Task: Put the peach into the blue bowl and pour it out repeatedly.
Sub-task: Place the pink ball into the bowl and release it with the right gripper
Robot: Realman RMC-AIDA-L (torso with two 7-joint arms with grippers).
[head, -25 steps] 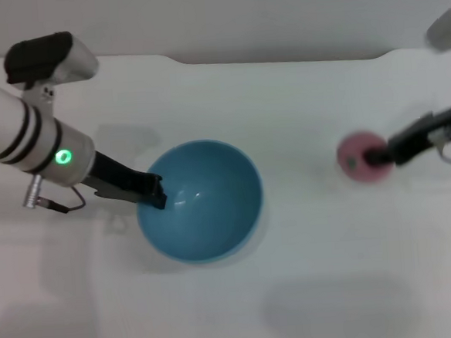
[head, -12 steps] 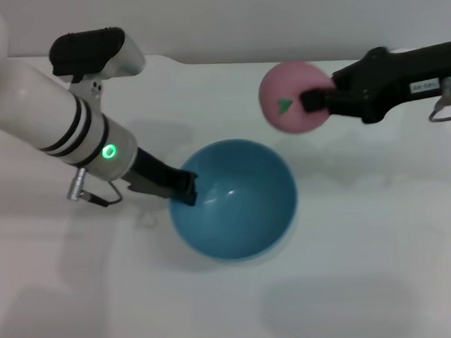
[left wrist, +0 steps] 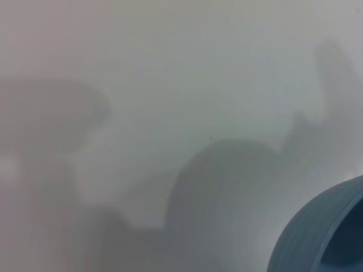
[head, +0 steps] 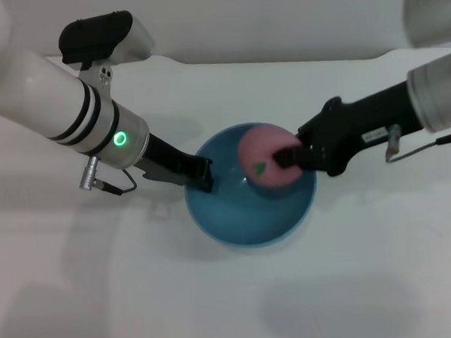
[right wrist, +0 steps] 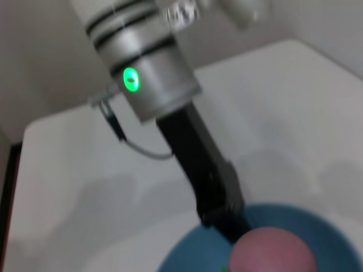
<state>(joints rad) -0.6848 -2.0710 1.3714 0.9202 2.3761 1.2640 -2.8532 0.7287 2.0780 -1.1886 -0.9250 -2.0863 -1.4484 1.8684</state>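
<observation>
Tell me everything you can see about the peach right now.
The peach is a small, round, matte pink toy fruit with a tiny green leaf mark on its side. It sits over the opening of the blue bowl, toward the rim nearer the robot's right. The right end effector is shut on it. Whether it touches the bowl's inside cannot be told. The left end effector grips the bowl's opposite rim.

Our left arm reaches in from ten o'clock in the head view, its wrist ring lit green, and our left gripper (head: pixel 201 176) is clamped on the blue bowl (head: pixel 237 222) at its nine o'clock rim. Our right arm comes in from three o'clock, nearly level, and our right gripper (head: pixel 285 159) grips the peach (head: pixel 260 159) over the bowl's opening.
</observation>
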